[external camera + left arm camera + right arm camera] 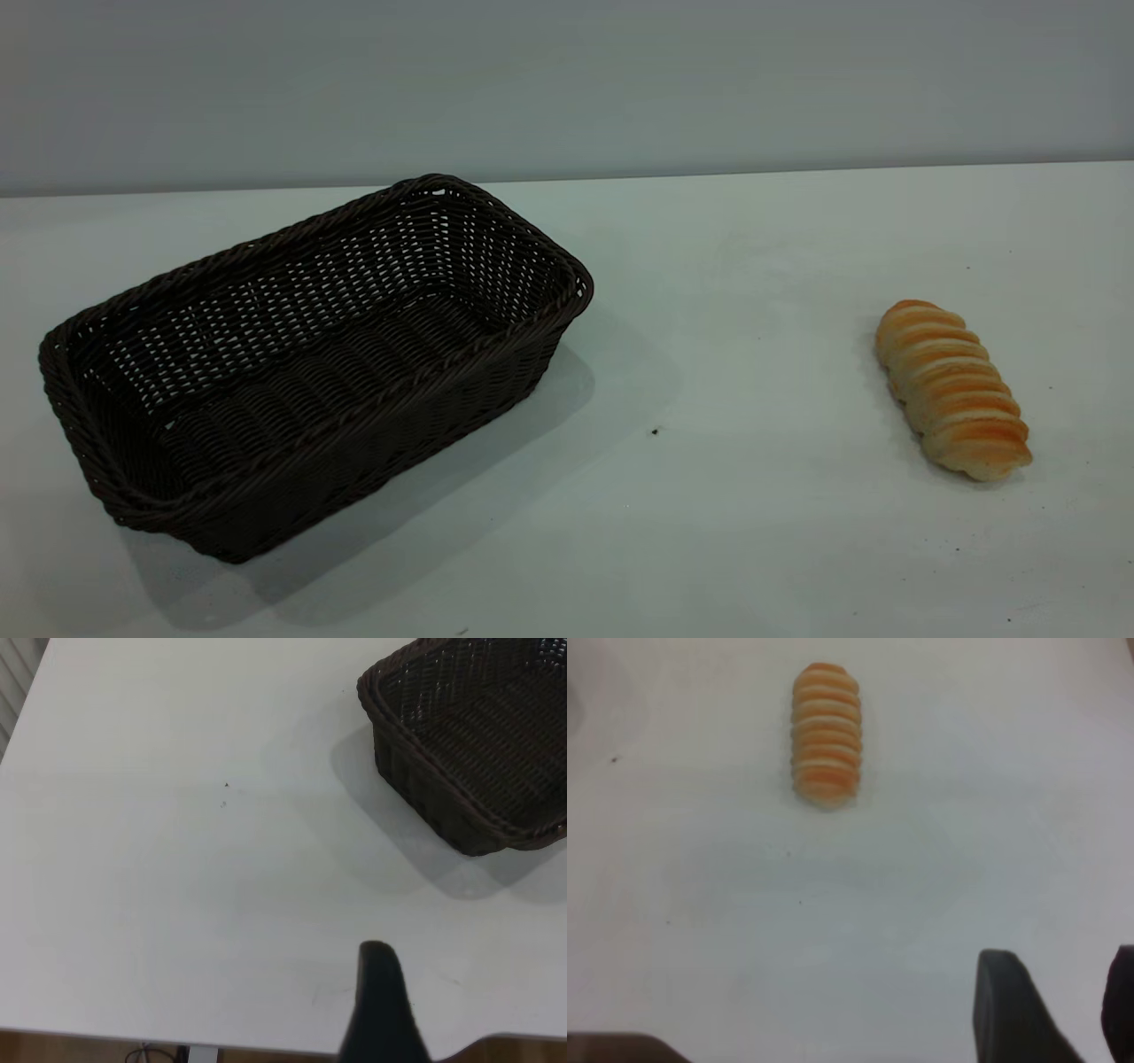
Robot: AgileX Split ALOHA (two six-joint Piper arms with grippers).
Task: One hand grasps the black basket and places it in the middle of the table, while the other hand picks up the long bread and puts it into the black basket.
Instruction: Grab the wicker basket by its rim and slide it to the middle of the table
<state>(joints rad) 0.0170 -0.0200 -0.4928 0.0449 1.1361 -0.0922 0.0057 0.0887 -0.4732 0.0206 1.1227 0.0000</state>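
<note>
The basket (310,363) sits on the left part of the white table (753,292). It is dark brown-black and woven, with a braided rim. It lies at a slant: one short end points toward the far edge of the table, and the other short end points toward the near left corner. It stands flat on its bottom and casts a soft shadow on the table beside it.

The bread (952,390) lies on the right part of the table, well apart from the basket. It is a small long roll, golden-orange and cream, with ridges along it. It rests flat on the table. One end points toward the far edge and the other toward the near right corner. A tiny dark speck (655,431) sits on the table between the basket and the bread.

In the left wrist view, one dark finger (379,1005) of the left claw shows low over the table edge. One end of the basket (469,735) is well apart from it. Only that one finger shows, so I cannot tell if this claw is open or closed.

In the right wrist view, the right claw (1063,1005) hangs above the bare table with its two dark fingers (1005,1005) spread apart and holding nothing. The bread (825,734) lies well apart from it.
</note>
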